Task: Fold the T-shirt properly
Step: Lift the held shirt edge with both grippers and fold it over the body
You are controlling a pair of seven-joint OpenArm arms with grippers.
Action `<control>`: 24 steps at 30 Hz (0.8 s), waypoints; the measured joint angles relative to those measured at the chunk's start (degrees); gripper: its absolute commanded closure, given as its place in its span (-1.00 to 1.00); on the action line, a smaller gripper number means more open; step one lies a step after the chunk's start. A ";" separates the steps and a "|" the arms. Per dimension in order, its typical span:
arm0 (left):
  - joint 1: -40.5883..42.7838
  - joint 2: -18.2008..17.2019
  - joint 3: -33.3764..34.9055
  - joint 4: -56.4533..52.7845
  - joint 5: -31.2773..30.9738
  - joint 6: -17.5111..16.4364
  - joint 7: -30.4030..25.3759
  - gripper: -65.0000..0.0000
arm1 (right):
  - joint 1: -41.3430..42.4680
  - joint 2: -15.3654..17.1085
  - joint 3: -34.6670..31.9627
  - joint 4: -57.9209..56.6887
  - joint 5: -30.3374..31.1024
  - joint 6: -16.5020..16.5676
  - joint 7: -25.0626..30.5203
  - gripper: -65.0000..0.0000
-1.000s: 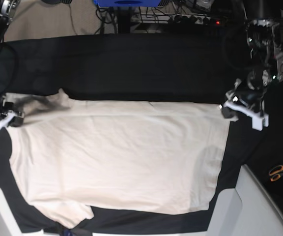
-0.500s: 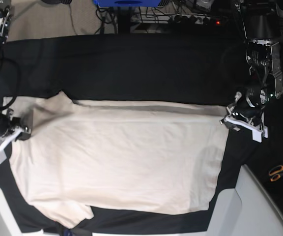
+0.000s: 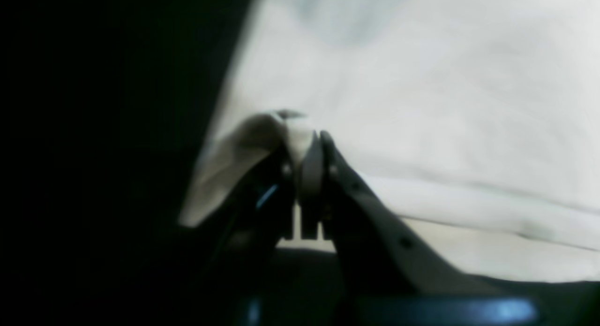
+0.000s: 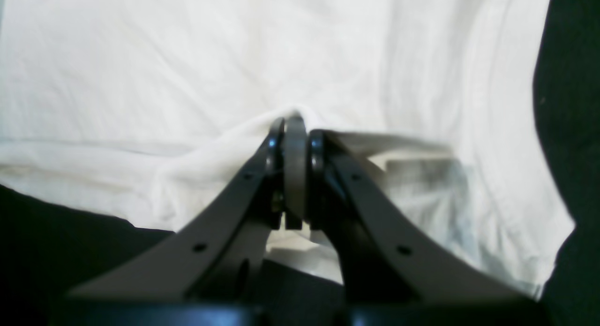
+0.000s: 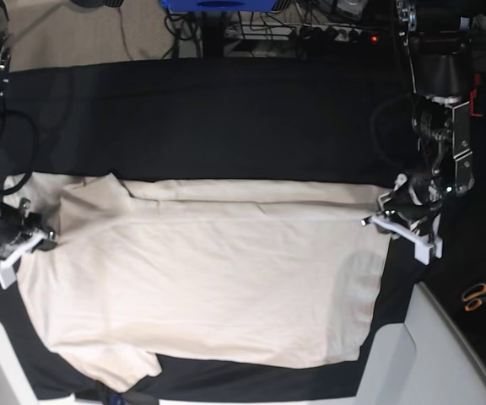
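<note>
The cream T-shirt [image 5: 209, 278] lies spread on the black table cloth [image 5: 226, 118], its far edge lifted and folded over toward the near side. My left gripper [image 5: 388, 215], at the base view's right, is shut on the shirt's far right corner; the left wrist view shows cloth pinched between its fingertips [image 3: 309, 143]. My right gripper [image 5: 25, 236], at the base view's left, is shut on the shirt's far left edge near the sleeve; the right wrist view shows cloth bunched at its tips [image 4: 293, 124]. The neck label is hidden.
Orange-handled scissors [image 5: 479, 295] lie at the right edge. A pale grey panel [image 5: 429, 354] stands at the near right corner. Cables and a blue object [image 5: 218, 4] lie beyond the table's far edge.
Both grippers have moved toward the near side, pulling the shirt's far edge with them. A folded band of cloth now lies along the far edge.
</note>
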 measured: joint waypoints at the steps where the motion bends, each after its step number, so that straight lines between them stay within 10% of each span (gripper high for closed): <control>1: -0.11 -0.02 -0.02 -0.26 0.07 0.02 0.00 1.00 | 0.31 -0.02 0.00 -0.02 0.02 0.02 0.13 0.99; 24: -4.39 -0.52 0.26 -6.64 0.31 0.61 -3.23 1.00 | 2.99 -0.37 0.00 -0.02 0.02 0.24 0.79 0.98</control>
